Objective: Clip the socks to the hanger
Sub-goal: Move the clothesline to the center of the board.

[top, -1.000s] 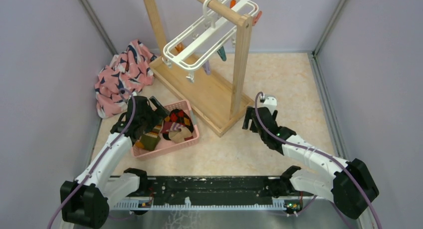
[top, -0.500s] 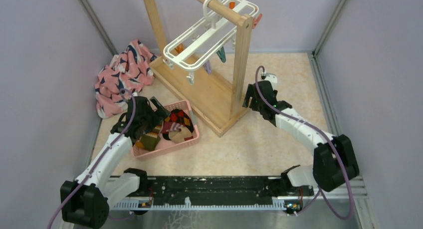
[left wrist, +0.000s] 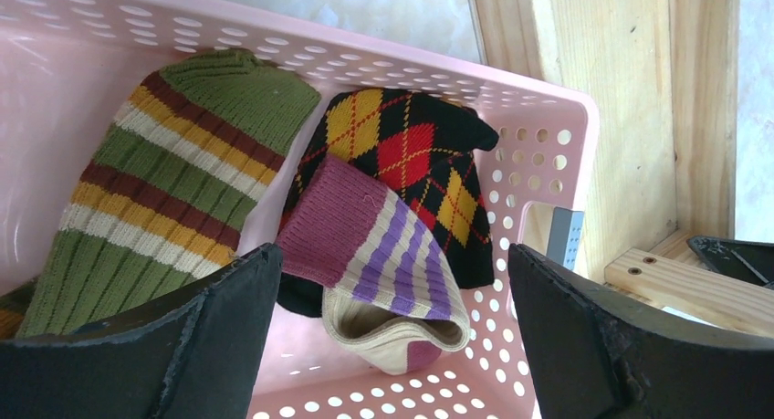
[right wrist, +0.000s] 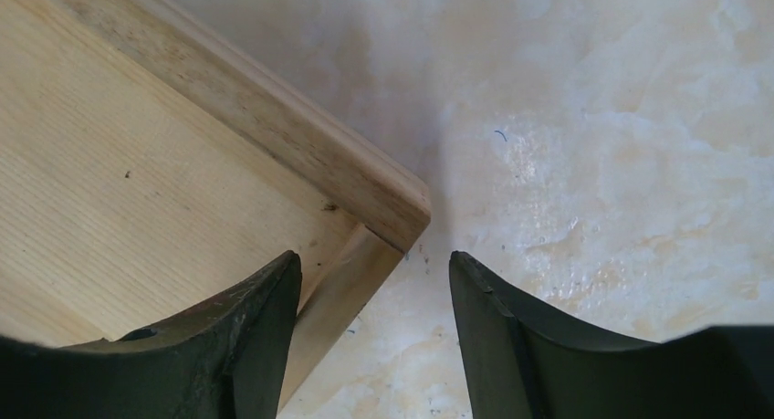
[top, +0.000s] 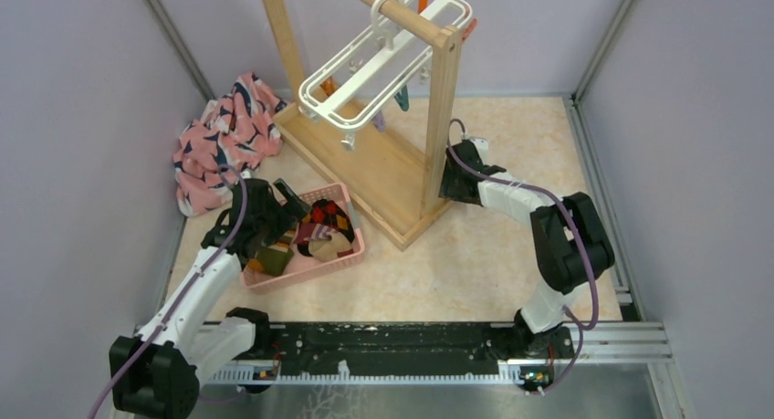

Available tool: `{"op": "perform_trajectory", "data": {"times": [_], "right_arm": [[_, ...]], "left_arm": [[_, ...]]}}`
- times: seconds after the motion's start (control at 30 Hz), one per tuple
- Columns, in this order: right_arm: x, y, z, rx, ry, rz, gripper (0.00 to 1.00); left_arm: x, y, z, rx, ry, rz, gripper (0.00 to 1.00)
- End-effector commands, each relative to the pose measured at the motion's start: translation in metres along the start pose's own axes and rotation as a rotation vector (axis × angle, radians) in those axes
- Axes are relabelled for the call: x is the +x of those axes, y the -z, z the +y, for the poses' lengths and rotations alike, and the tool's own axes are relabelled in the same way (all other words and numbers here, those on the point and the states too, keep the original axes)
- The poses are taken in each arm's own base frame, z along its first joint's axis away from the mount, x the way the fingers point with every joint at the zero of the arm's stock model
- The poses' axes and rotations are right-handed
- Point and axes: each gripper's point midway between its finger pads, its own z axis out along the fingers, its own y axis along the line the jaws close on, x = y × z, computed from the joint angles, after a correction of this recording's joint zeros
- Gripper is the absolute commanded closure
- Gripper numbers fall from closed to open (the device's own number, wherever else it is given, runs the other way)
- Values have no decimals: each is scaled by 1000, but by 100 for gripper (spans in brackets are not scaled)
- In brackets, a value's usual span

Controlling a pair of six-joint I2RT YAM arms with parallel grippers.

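Note:
Several socks lie in a pink basket (top: 351, 247): an olive-green striped sock (left wrist: 164, 177), a black-red-yellow argyle sock (left wrist: 411, 154) and a beige sock with purple stripes and a magenta cuff (left wrist: 383, 255). My left gripper (left wrist: 392, 337) is open just above the beige sock, holding nothing; it also shows in the top view (top: 274, 220). The white hanger (top: 365, 72) with coloured clips hangs by its hook on the wooden rack's rail. My right gripper (right wrist: 374, 328) is open and empty, low over the corner of the rack's base; in the top view it (top: 454, 183) is beside the rack's right post.
The tall wooden rack (top: 443, 118) stands on a plank base (right wrist: 137, 182) in the middle. A pink patterned cloth (top: 224, 141) lies at the back left. Grey walls close in both sides. The beige floor (right wrist: 621, 145) lies right of the rack.
My right arm has stretched forward and left, bringing its gripper down against the rack's right post and base corner. My left gripper stays over the basket.

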Motion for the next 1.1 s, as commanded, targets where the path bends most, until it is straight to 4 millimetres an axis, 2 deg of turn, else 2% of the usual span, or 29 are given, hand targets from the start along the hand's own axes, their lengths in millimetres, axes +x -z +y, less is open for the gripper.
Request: {"op": "perform_trajectory", "data": {"times": [0.0, 0.13, 0.23, 0.37, 0.47, 0.5, 0.6, 0.63, 0.67, 0.77, 0.87, 0.93, 1.07], "right_arm": [[-2, -5, 18, -72, -37, -16, 43], [-5, -15, 11, -27, -43, -11, 76], [-24, -26, -8, 31, -78, -32, 99], [-55, -42, -32, 57, -178, -51, 100], [-83, -55, -41, 67, -212, -76, 100], [-93, -57, -41, 66, -208, -80, 98], [-117, -58, -32, 51, -185, -92, 50], [-125, -54, -30, 44, -190, -105, 38], [-131, -49, -29, 37, -200, -125, 32], [-143, -25, -32, 21, -246, -206, 26], [-143, 3, -43, 20, -300, -283, 25], [-135, 18, -53, 30, -330, -322, 22], [-106, 44, -73, 49, -356, -356, 24]], "left_arm": [[6, -1, 1, 12, -12, 16, 1], [6, -2, -1, 10, -15, 28, 1], [7, -2, -2, 17, -17, 32, 1], [7, -2, -2, 21, -19, 32, 1], [6, 0, -5, 29, -22, 30, 1], [5, 1, -6, 33, -23, 29, 1], [4, 2, -8, 38, -27, 30, 1], [4, 2, -8, 41, -29, 30, 1], [4, 3, -8, 40, -30, 31, 1], [4, 3, -9, 42, -32, 30, 1], [5, 2, -9, 46, -31, 34, 1], [4, 2, -11, 52, -31, 33, 1], [0, 4, -15, 71, -32, 18, 1]]}}
